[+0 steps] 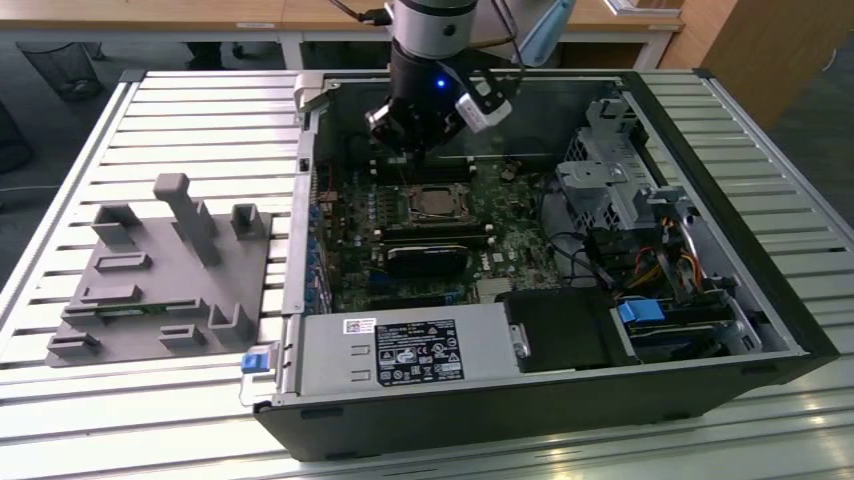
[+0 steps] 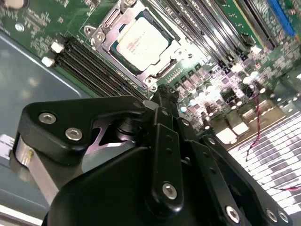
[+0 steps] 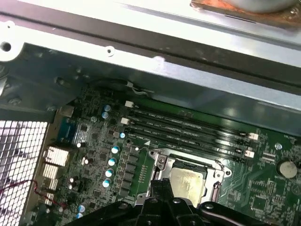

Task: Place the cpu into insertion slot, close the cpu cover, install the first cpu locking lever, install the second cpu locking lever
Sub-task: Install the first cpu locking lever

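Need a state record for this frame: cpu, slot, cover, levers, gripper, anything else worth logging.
cpu: seated in the insertion slot, metal top up
cpu cover: down, framing the cpu through its window
locking levers: cannot tell whether latched
gripper: low over the motherboard, close beside the slot's edge
memory slots: between the slot and the case wall
computer case: open, lying on a slatted table
grey fixture: on the table, to the exterior view's left of the case
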You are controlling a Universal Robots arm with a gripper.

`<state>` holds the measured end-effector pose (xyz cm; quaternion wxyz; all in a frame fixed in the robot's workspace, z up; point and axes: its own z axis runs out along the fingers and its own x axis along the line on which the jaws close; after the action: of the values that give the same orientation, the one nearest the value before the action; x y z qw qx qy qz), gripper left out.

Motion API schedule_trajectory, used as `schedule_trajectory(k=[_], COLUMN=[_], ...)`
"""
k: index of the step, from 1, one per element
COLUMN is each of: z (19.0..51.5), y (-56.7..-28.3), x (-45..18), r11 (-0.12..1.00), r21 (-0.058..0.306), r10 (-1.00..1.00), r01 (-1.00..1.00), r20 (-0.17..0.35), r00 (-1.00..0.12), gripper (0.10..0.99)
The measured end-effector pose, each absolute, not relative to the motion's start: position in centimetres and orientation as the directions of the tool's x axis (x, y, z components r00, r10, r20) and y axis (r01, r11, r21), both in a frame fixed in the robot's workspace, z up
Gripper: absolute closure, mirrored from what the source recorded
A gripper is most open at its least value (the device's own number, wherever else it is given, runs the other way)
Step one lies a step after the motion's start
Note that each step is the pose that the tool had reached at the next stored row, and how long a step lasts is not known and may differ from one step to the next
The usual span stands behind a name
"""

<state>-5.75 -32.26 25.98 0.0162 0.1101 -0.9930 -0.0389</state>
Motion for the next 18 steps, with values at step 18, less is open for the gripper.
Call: schedule_trajectory(k=[18], z=[26.03], y=[-32.27], x=[-5.77], r11=[0.990], r21=[0.080], r10=[-0.116], r01=[-0.114], r20=[0.023], r00=[-0.993], gripper=[0.969])
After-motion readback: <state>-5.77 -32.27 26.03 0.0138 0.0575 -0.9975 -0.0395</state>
